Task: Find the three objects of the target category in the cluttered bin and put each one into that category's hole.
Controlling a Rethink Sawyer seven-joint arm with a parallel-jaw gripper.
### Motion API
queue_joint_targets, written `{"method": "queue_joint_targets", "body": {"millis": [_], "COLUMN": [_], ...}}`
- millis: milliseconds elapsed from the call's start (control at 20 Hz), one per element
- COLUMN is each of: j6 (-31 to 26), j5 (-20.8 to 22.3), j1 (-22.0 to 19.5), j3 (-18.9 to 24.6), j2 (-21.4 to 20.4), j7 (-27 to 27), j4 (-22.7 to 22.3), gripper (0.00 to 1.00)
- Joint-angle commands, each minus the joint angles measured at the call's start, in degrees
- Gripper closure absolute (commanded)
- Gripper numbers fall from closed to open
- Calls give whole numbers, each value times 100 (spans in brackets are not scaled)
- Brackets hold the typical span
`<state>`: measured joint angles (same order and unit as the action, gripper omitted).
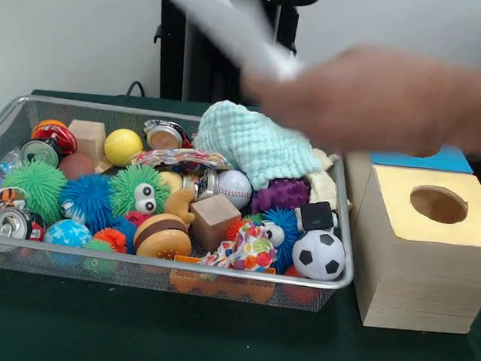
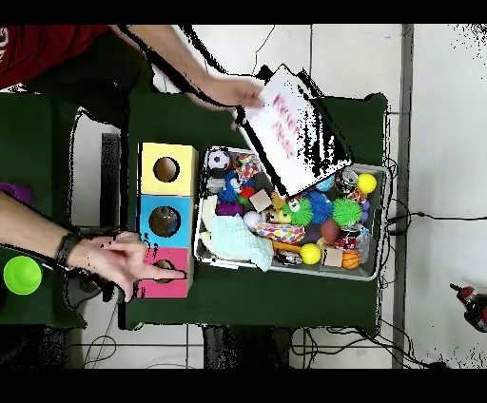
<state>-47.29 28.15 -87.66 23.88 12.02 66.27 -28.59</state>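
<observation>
The wire mesh bin (image 1: 187,113) is packed with toys, balls, blocks and a pale green cloth (image 1: 251,144); it also shows in the overhead view (image 2: 380,223). I can pick out a clear plastic lump in the clutter. The blue-topped box (image 2: 147,204) stands between the other two boxes, and its round hole (image 2: 165,221) is open. In the front view only a strip of its blue top (image 1: 444,160) shows behind the yellow-topped box; a person's arm hides the hole. The gripper shows only in the overhead view.
A person's blurred arm (image 1: 378,95) reaches over the bin, holding a white sheet (image 2: 290,128). Another hand (image 2: 119,261) is over the red-topped box (image 2: 176,283). The yellow-topped box (image 1: 420,267) stands beside the bin. Silver cans (image 1: 8,224) lie in the bin. A green bowl (image 2: 21,274) lies off the table.
</observation>
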Motion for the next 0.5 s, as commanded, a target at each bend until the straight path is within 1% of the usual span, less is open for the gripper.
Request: {"method": "queue_joint_targets", "body": {"millis": [50,100,150,200,250,300,350,500], "j6": [-764,-708,-768,-986,-1008,-920,-891,-961], "j5": [710,914,1183,1706,2023,2313,2597,3675], "j1": [-170,-247,-277,-307,-341,-387,-420,-546], "j3": [2700,3374,3744,4304,4684,5182,5529,6904], "j2": [633,757,812,884,928,1021,1064,1293], "j7": [-3476,-3952,-4044,-4014,-4133,-4329,-4401,-4775], "j4": [1623,1654,1704,1801,1834,1855,1877,1994], "gripper": [0,0,0,0,0,0,0,0]}}
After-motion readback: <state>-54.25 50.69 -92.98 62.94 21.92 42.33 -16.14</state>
